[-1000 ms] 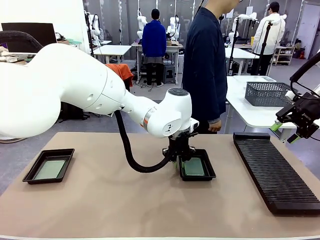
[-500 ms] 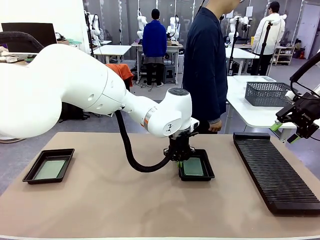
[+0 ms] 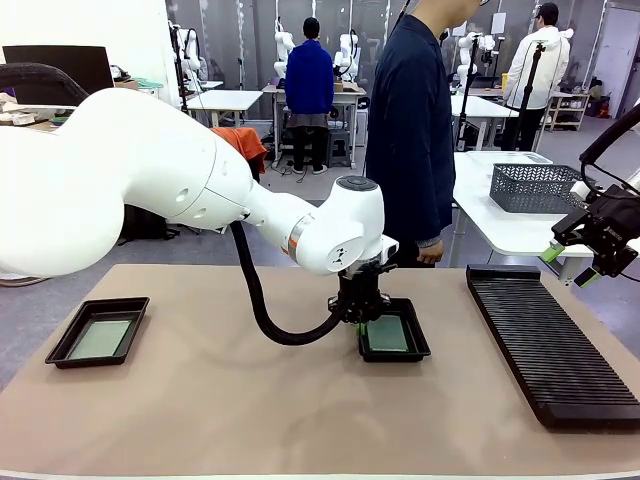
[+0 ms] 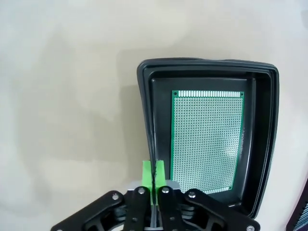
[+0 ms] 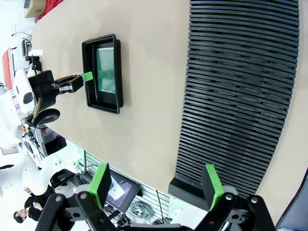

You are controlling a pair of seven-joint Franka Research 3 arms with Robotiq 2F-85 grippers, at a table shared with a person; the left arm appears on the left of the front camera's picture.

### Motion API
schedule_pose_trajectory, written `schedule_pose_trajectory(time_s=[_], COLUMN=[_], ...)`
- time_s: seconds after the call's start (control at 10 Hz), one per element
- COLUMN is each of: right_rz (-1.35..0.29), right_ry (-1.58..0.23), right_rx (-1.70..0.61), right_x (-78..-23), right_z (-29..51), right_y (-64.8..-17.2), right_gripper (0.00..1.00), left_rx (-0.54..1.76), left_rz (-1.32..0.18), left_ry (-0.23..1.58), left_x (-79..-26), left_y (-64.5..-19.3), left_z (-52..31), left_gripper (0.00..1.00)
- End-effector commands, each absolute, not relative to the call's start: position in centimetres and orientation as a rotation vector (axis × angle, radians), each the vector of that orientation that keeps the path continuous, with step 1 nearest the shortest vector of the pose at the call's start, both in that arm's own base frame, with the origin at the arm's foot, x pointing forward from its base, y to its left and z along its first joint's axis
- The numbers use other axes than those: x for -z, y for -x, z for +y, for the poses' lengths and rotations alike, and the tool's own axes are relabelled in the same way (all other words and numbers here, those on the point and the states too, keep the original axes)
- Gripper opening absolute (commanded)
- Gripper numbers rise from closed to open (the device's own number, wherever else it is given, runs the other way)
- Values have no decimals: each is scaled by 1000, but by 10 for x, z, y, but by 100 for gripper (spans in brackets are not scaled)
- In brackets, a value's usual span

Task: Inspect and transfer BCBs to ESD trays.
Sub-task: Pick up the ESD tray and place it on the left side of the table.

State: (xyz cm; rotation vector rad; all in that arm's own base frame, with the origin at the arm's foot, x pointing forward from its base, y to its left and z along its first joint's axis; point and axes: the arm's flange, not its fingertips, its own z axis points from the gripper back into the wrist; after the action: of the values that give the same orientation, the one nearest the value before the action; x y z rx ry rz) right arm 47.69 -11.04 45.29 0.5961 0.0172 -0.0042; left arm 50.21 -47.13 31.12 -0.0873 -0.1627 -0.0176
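Observation:
Two black ESD trays lie on the tan table, each with a pale green BCB flat inside. One tray (image 3: 60, 350) sits at the left with its board (image 3: 100, 338). The other tray (image 3: 420, 350) is mid-table, holding a board (image 3: 388, 335). My left gripper (image 3: 360, 318) points down at this tray's left side. In the left wrist view its pads (image 4: 148, 174) are pressed together over the left wall of the tray (image 4: 269, 144), beside the perforated board (image 4: 207, 139). My right gripper (image 3: 568, 266) hangs open at the far right, above the rack. In its own view the right gripper (image 5: 156, 185) holds nothing.
A long black ribbed rack (image 3: 550, 340) lies along the table's right side. A grey mesh basket (image 3: 535, 188) stands on a white table behind it. A person in dark blue (image 3: 410, 130) stands at the far edge, just behind the middle tray.
The left gripper's fingers have closed onto the middle tray's left wall, and the tray has shifted very slightly. The right arm has not moved.

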Motion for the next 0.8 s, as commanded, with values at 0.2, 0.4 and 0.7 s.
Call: schedule_pose_trajectory(time_s=[0.2,0.4,0.7], right_rz=[8,8,8], right_ry=[-578,-578,-578], right_rx=[33,33,33], right_x=[-452,-452,-452], right_z=[-107,-107,-107], right_y=[-473,-473,-473], right_gripper=[100,100,100], left_rx=[24,15,18], left_rz=[-159,-158,-141], left_ry=[117,169,251], left_x=[-313,-315,-317], left_y=[-503,-505,-510], left_z=[-465,-452,-434], left_gripper=[3,3,3])
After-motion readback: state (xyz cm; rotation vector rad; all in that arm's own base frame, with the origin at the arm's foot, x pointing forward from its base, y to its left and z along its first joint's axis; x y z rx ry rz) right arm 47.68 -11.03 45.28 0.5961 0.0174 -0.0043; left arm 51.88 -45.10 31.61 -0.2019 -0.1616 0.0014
